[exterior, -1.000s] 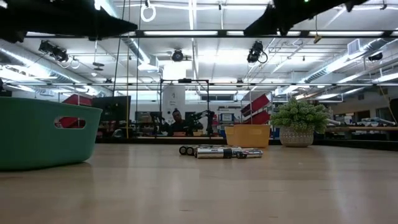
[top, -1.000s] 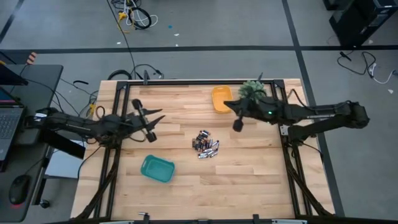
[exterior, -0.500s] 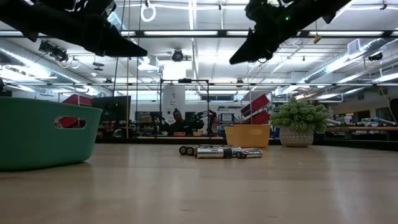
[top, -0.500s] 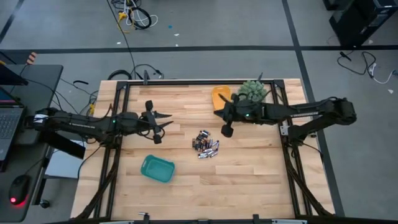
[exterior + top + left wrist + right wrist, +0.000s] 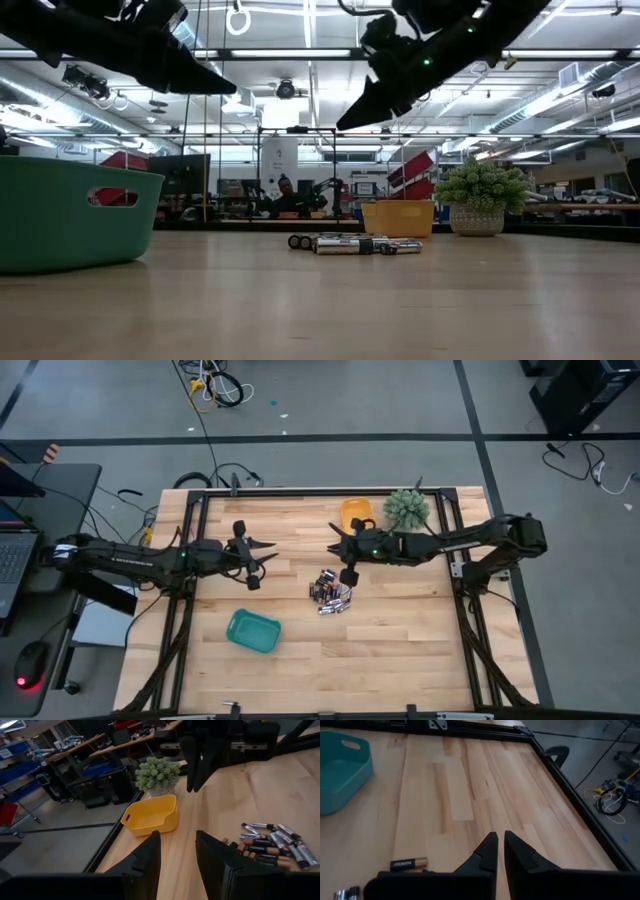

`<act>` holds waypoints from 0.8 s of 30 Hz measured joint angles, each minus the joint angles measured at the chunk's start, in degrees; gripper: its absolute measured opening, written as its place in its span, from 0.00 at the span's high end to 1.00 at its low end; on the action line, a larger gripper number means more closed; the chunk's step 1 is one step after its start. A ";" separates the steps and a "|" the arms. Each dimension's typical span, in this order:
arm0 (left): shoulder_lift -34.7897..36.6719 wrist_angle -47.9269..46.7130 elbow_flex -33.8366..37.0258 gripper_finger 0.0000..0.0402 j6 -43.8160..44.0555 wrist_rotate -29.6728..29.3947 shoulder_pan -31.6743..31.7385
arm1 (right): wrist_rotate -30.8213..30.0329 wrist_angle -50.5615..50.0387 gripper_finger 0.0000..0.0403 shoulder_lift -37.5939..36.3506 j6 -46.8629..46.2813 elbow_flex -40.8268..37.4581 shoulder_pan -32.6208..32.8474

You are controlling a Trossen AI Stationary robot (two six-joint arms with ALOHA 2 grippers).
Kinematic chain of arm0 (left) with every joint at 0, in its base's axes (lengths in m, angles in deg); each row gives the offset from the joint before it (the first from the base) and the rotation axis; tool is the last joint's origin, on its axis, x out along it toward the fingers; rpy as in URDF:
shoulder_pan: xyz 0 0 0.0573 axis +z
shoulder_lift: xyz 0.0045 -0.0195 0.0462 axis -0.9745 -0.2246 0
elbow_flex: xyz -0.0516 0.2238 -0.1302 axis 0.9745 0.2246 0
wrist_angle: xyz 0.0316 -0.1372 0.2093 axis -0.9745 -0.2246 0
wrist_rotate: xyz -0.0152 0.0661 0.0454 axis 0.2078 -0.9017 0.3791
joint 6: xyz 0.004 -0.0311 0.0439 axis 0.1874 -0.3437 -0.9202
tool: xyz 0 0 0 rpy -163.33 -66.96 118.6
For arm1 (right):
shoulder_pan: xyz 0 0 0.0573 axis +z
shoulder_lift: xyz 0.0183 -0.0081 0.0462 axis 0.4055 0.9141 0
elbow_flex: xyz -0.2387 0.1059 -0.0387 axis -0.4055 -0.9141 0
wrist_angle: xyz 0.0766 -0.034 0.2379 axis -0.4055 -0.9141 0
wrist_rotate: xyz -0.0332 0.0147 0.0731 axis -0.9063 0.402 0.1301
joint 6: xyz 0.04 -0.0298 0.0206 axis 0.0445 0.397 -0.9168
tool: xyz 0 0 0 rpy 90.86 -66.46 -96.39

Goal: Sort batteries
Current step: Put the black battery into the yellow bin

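Observation:
The batteries (image 5: 330, 595) lie in a loose pile on the middle of the wooden table; they also show as batteries (image 5: 355, 243), batteries (image 5: 270, 842) and one dark-and-copper battery (image 5: 407, 864). My right gripper (image 5: 334, 542) hovers just beyond the pile's far side, well above the table (image 5: 340, 125). Its fingers (image 5: 499, 840) are shut but for a thin slit. My left gripper (image 5: 272, 554) hangs open in the air to the left of the pile (image 5: 235, 88), pointing toward it; its fingers (image 5: 177, 845) hold nothing.
A yellow tray (image 5: 355, 517) and a small potted plant (image 5: 405, 508) stand at the table's far edge. A teal tray (image 5: 252, 631) sits toward the near left. Black frame rails run along the table's sides. Bare wood surrounds the pile.
My right gripper has travelled from near the yellow tray toward the table's left and down, ending above the far side of the battery pile. My left gripper first moved a little to the right and lower, then held still. The batteries have not moved.

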State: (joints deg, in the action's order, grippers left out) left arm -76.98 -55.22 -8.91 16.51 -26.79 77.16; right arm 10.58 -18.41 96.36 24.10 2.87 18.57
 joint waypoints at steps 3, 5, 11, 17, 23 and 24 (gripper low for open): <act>-0.41 -0.19 0.02 0.70 0.04 -0.19 0.91 | 0.00 -5.76 0.92 2.44 -1.49 4.69 -0.15; -1.07 0.39 0.02 0.70 0.07 -0.19 1.50 | 0.00 -10.73 0.91 4.33 -1.48 8.08 -0.10; -3.47 0.45 0.04 0.70 0.24 -0.35 2.45 | 0.02 -24.26 0.86 9.45 -1.18 14.25 0.07; -5.87 2.12 0.04 0.70 -0.07 -0.34 2.49 | 0.57 -33.74 0.81 11.45 -0.52 14.38 0.07; -6.24 7.64 0.04 0.70 -4.16 -0.73 2.49 | 0.83 -34.10 0.77 11.40 2.99 13.67 0.31; -6.24 8.44 0.04 0.70 -4.47 -0.78 2.49 | 0.86 -33.97 0.76 11.47 3.37 13.67 0.51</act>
State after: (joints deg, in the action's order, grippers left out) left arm -83.23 -46.78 -8.86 12.04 -27.57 79.66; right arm 11.44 -52.38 107.83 27.47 16.54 19.08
